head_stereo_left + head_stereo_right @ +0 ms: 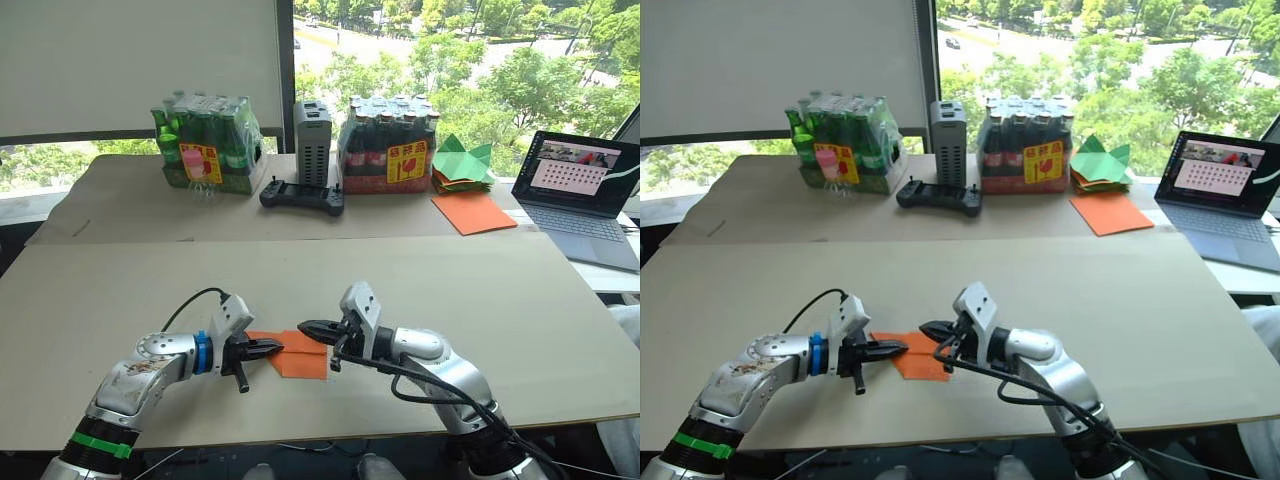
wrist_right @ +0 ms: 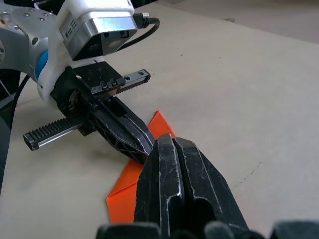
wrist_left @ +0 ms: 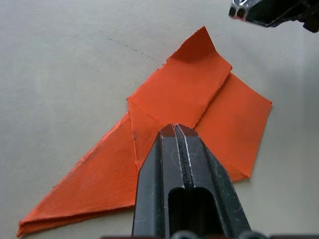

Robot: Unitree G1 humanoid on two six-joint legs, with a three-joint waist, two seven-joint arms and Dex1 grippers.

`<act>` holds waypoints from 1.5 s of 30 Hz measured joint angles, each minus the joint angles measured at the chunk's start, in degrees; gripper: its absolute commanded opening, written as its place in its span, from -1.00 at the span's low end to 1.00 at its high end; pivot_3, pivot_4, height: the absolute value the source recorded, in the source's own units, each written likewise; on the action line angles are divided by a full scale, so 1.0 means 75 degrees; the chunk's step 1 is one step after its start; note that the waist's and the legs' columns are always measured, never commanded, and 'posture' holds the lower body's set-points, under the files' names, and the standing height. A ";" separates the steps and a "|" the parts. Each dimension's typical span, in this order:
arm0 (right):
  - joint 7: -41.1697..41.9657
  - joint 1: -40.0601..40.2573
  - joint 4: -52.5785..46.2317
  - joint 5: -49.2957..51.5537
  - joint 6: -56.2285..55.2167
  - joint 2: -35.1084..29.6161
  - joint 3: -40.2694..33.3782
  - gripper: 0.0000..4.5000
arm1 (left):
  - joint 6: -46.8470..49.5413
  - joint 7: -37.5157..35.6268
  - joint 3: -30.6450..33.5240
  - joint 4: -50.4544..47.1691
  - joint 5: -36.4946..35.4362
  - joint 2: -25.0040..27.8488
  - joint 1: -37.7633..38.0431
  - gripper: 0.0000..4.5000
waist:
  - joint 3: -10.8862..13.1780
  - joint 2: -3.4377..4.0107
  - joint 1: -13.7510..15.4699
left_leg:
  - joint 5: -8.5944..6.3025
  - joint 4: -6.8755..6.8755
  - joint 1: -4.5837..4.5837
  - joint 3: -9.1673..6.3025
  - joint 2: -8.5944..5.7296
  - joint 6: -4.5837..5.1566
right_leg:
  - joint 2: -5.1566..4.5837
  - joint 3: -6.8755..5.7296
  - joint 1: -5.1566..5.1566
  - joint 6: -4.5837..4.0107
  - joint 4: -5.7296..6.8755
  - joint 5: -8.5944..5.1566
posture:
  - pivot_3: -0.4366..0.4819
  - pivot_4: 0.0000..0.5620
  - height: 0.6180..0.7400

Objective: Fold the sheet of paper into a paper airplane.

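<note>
The big beige table (image 1: 420, 290) is being taken up mostly by bare surface, with a second table (image 1: 120, 205) being butted against its far edge under the window. On that far table, a shrink-wrapped pack of green bottles (image 1: 208, 143) and a shrink-wrapped pack of dark bottles (image 1: 388, 146) are being stood side by side, with a grey upright box (image 1: 312, 129) being parked between them and a black handheld controller (image 1: 302, 196) being laid just in front of it. Off to the right, an open laptop (image 1: 585, 195) is being left running, and a smooth orange sheet (image 1: 473, 212) is being laid flat near a stack of green paper shapes (image 1: 461, 163). Close to the near edge of the big table, the sheet of paper (image 3: 199, 107) is being kept flat on the surface, partly folded already, with layered flaps and one long pointed corner, so it's being turned into a wedge shape. It's being flanked by both arms: the left gripper (image 1: 272, 347) is being held with its fingers clenched together, tips being pressed down on the paper's folded middle, nothing being pinched between them. The right gripper (image 1: 308, 327) is being held clenched too, tip hanging right at the paper's far edge, just across from the left one; contact with the paper can't be told.
</note>
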 measured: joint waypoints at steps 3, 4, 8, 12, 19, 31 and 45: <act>-0.0139 -0.0009 0.0191 -0.0240 0.0017 0.0028 0.0251 -0.99 | 0.0000 0.0002 -0.0001 0.0006 0.0000 -0.0010 -0.0005 -1.00 | 0.0000 0.0000 0.0000 | 0.0000 0.0000 -0.0002 0.0001 -0.0001 0.0000 | -0.0001 0.0000 -0.0001 0.0000 0.0000 0.0000 | -0.05 -0.47 1.00; -0.0167 -0.0021 0.0192 -0.0289 0.0019 0.0028 0.0320 -0.99 | -0.0001 0.0002 -0.0001 0.0008 0.0000 -0.0010 -0.0005 -1.00 | 0.0000 0.0000 0.0000 | 0.0000 0.0000 -0.0001 0.0000 0.0000 0.0000 | 0.0000 0.0000 -0.0001 0.0000 0.0000 0.0000 | -0.05 -0.47 1.00; -0.0273 -0.0127 0.0383 -0.0565 0.0017 0.0063 0.0528 -0.99 | -0.0006 0.0009 0.0001 0.0019 0.0000 -0.0018 -0.0007 -1.00 | 0.0000 0.0000 0.0000 | 0.0000 0.0000 0.0000 0.0000 0.0000 0.0000 | 0.0000 0.0000 0.0000 0.0000 0.0000 0.0000 | -0.05 -0.47 1.00; -0.0266 -0.0127 0.0534 -0.0573 0.0061 0.0112 0.0540 -0.99 | -0.0008 0.0010 0.0001 0.0014 -0.0001 -0.0020 -0.0005 -1.00 | 0.0000 0.0000 0.0001 | 0.0000 0.0000 -0.0001 0.0000 0.0000 0.0000 | 0.0000 0.0000 0.0000 0.0000 0.0000 0.0000 | -0.05 -0.47 1.00; -0.0107 -0.0105 0.0543 -0.0649 0.0194 -0.0073 0.0742 -0.99 | -0.0009 0.0013 0.0010 0.0016 -0.0001 -0.0020 0.0002 -1.00 | 0.0000 0.0000 0.0001 | 0.0000 0.0000 0.0000 0.0000 0.0000 0.0000 | 0.0000 0.0000 0.0000 0.0000 0.0000 0.0000 | -0.05 -0.47 1.00; -0.0228 -0.0117 0.0541 -0.0783 0.0342 -0.0169 0.0765 -0.99 | -0.0015 0.0014 0.0000 0.0054 -0.0001 -0.0020 -0.0009 -1.00 | -0.0002 0.0003 0.0001 | 0.0000 0.0000 0.0011 0.0000 0.0001 0.0000 | 0.0000 0.0000 0.0010 0.0000 0.0000 0.0000 | -0.05 -0.47 1.00; 0.0112 0.0291 -0.0094 -0.0642 0.0477 -0.1073 0.0597 -0.99 | -0.0053 -0.0001 -0.0021 0.0224 -0.0001 -0.0019 -0.0027 -1.00 | -0.0016 0.0013 -0.0010 | -0.0009 -0.0003 0.0088 0.0000 0.0003 0.0016 | 0.0002 -0.0001 0.0093 0.0049 -0.0016 -0.0038 | -0.05 -0.47 1.00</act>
